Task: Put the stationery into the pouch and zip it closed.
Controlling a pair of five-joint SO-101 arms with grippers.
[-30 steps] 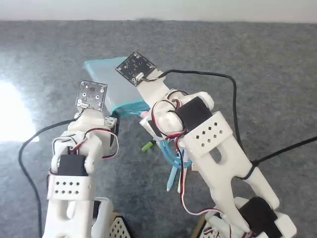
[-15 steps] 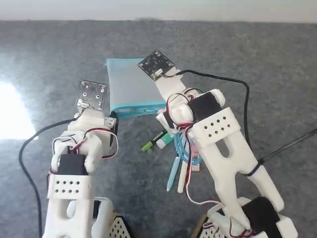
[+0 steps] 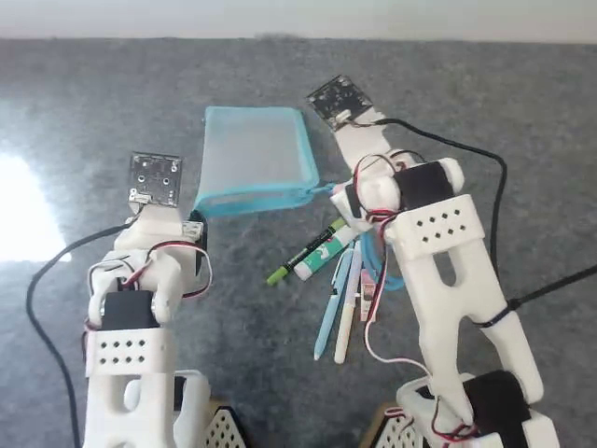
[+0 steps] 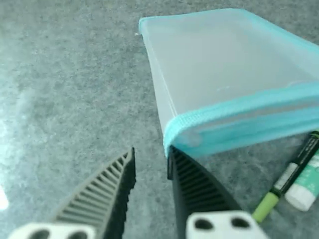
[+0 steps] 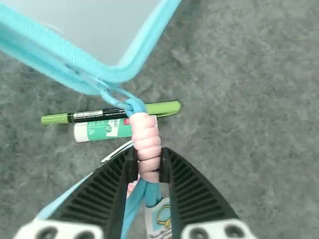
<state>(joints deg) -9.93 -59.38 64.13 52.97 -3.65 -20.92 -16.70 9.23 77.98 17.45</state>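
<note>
Left gripper [image 4: 151,152]: slightly parted, nothing in it, at the pouch's 7 o'clock corner. Pouch [image 3: 256,154] is tilted up mid-table. Right gripper [image 5: 147,153]: clamped on pink zipper pull [image 5: 145,133] at the pouch's 4 o'clock corner. Green marker [image 3: 300,256], glue stick [image 3: 322,254] and pens [image 3: 334,313] lie loose at its 5 o'clock; label print unreadable. Grey speckled table [image 3: 522,121], white wall [image 3: 298,17] at 12.

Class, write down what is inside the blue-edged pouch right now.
Through the frosted wall of the pouch no shapes show; it looks empty. The green marker, glue stick and pens lie outside on the table. Its interior along the zip band is hidden.
</note>
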